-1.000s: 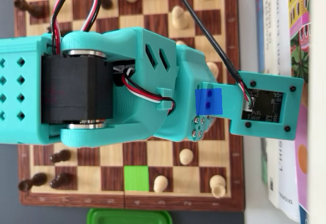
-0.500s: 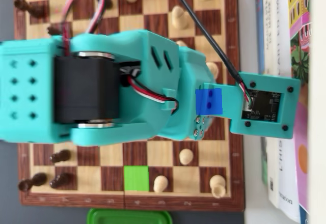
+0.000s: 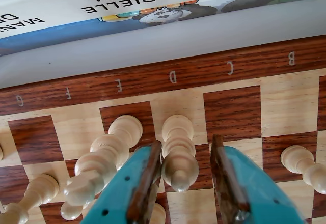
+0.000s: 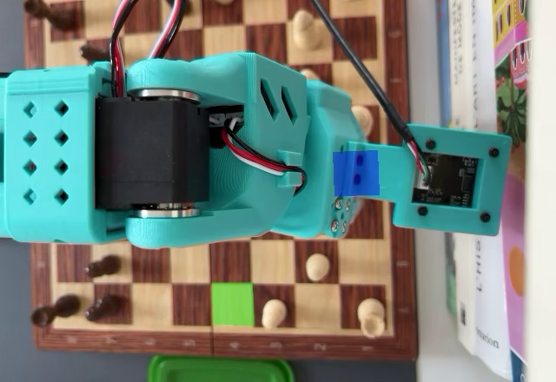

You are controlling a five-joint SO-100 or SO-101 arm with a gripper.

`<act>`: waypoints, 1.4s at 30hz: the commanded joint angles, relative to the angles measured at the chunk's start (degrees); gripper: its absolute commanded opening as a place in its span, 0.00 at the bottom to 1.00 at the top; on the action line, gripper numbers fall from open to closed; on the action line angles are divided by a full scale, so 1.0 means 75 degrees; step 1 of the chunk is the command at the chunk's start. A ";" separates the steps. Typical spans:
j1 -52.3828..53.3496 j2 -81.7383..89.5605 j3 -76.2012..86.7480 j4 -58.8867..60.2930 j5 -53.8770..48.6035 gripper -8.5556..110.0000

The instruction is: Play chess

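Observation:
In the wrist view my gripper is open over the chessboard, near the row lettered G to B. A tall white piece stands between the jaws, right against the left pad, with a clear gap to the right pad. Another tall white piece stands just left of the left finger. A white pawn stands to the right. In the overhead view my teal arm covers the board's middle and hides the gripper.
Books lie along the board's right edge in the overhead view, and show as a wall behind the board in the wrist view. A blue patch marks the arm and a green square the board. Dark pieces stand left, white pieces right.
The arm's rear body with the black motor has shifted rightward over the board and the cables have swung. The wrist end stays over the same spot.

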 commanded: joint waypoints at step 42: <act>0.0094 0.1922 0.0879 0.0035 -0.0047 0.12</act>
